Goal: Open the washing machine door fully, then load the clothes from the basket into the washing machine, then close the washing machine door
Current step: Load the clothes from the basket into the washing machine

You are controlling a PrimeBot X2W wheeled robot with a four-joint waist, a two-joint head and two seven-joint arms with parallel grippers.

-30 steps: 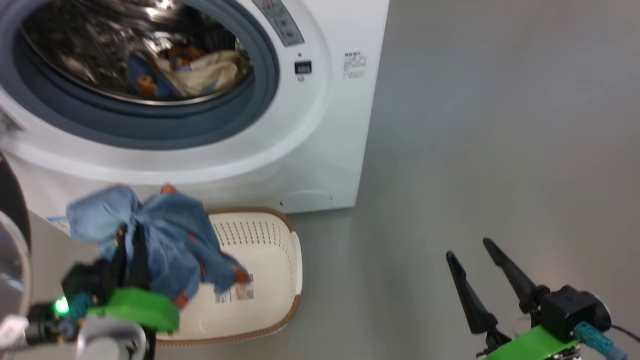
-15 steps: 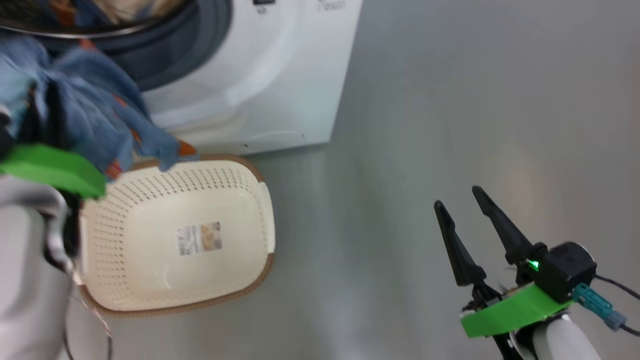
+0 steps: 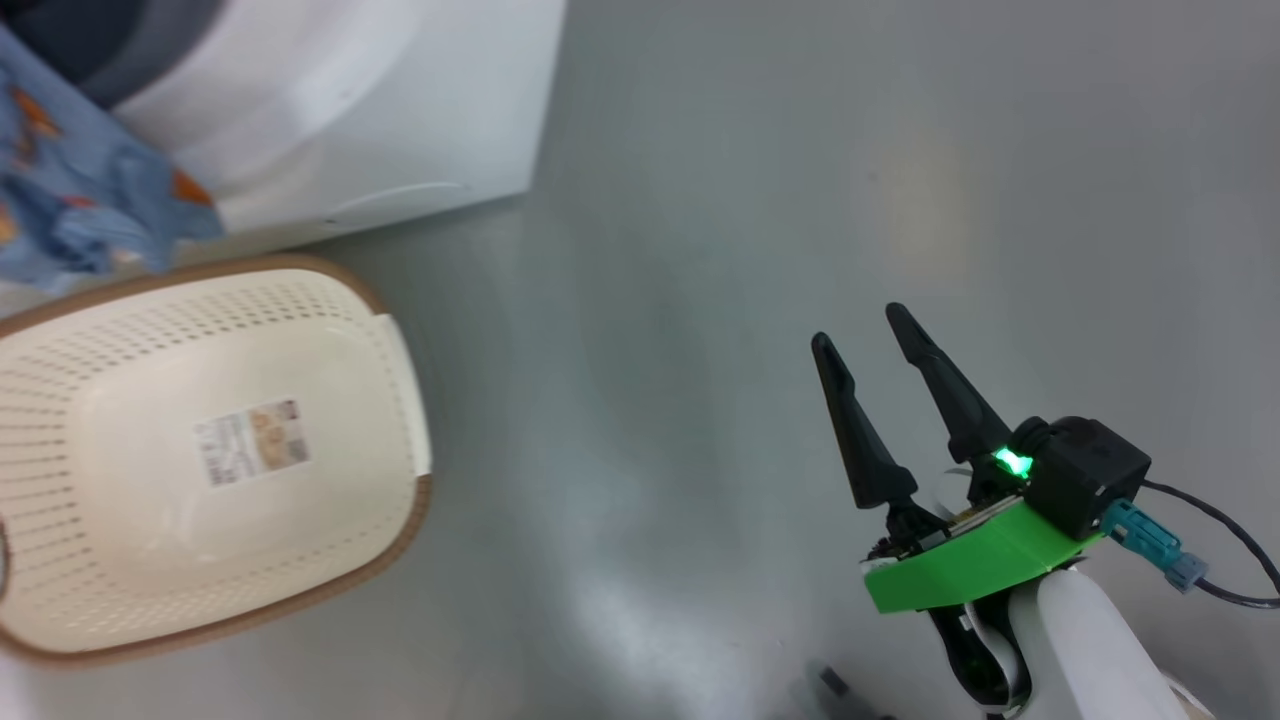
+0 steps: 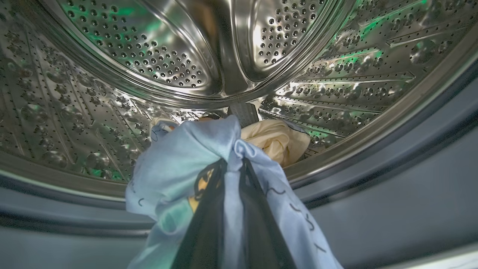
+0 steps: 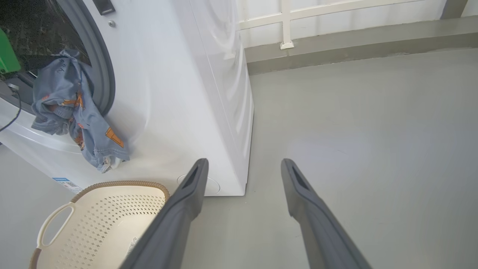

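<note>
My left gripper point(image 4: 234, 161) is shut on a blue printed garment point(image 4: 179, 160), one of the clothes, and holds it at the mouth of the washing machine's steel drum point(image 4: 149, 56). Another cream and blue garment point(image 4: 276, 140) lies inside at the drum's bottom. In the right wrist view the held garment point(image 5: 74, 112) hangs over the grey gasket, above the basket point(image 5: 123, 209). The basket point(image 3: 330, 330) stands on the floor before the washing machine point(image 3: 400, 100), with just a label inside. My right gripper point(image 3: 858, 325) is open over bare floor. The washing machine door is out of view.
Grey floor point(image 3: 750, 200) stretches to the right of the machine. A wall base with a white frame point(image 5: 287, 22) runs behind it. A dark cable point(image 3: 1230, 560) trails from my right wrist.
My left gripper has carried the blue garment from over the basket to the drum opening. The head camera has swung down and to the right. The right gripper stays open.
</note>
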